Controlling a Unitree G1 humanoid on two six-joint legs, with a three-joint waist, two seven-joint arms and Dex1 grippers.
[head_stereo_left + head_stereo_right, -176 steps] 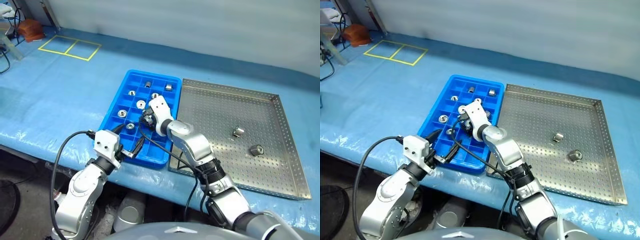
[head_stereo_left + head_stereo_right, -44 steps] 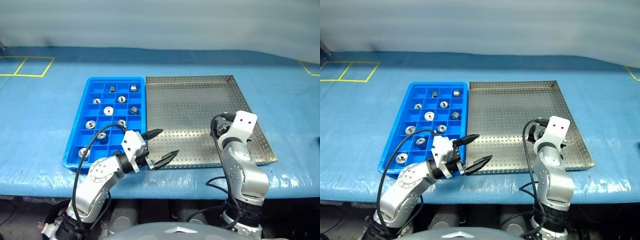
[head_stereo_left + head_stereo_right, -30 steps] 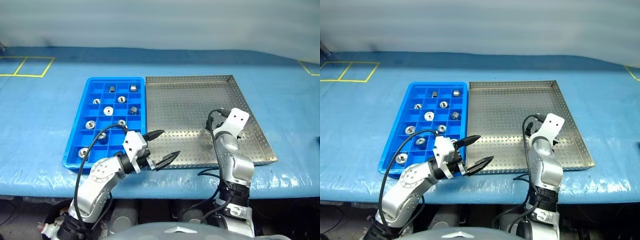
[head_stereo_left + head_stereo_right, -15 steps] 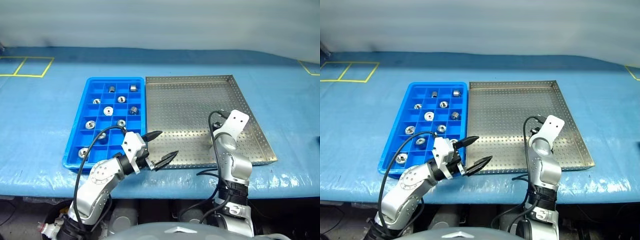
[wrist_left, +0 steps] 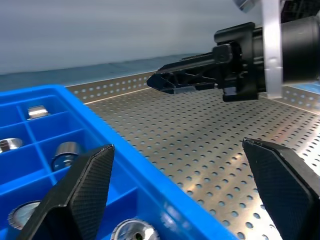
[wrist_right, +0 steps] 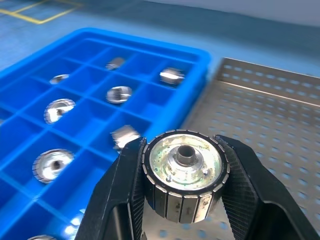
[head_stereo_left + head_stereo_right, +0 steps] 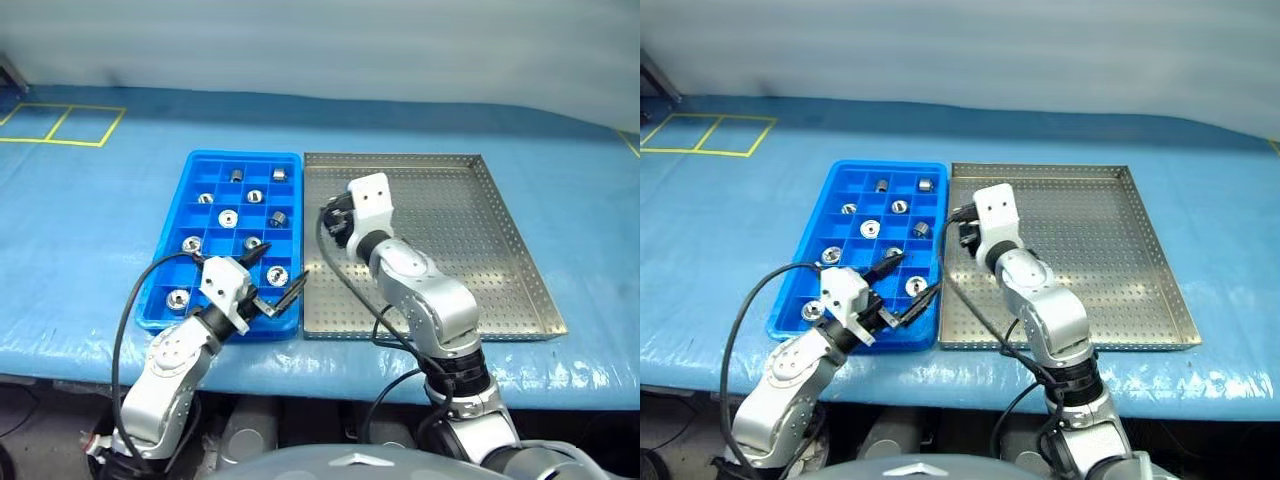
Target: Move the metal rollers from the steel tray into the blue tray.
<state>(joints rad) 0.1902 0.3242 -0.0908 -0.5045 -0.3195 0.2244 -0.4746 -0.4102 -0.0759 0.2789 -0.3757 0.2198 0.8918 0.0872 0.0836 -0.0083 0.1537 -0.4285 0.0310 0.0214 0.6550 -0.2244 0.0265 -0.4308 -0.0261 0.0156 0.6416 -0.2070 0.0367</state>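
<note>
The steel tray [image 7: 470, 250] floor is bare, its left rim against the blue tray [image 7: 200, 170]. The right gripper [image 6: 182, 200] clamps one metal roller [image 6: 184, 181] above that seam. The left gripper [image 7: 275, 275] is spread wide, empty, over the blue tray's near corner.

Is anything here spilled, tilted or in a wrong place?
Nothing stands out. The small silver rollers sit in compartments of the bright blue plastic tray, and the right gripper holds one squarely over the perforated steel tray.
</note>
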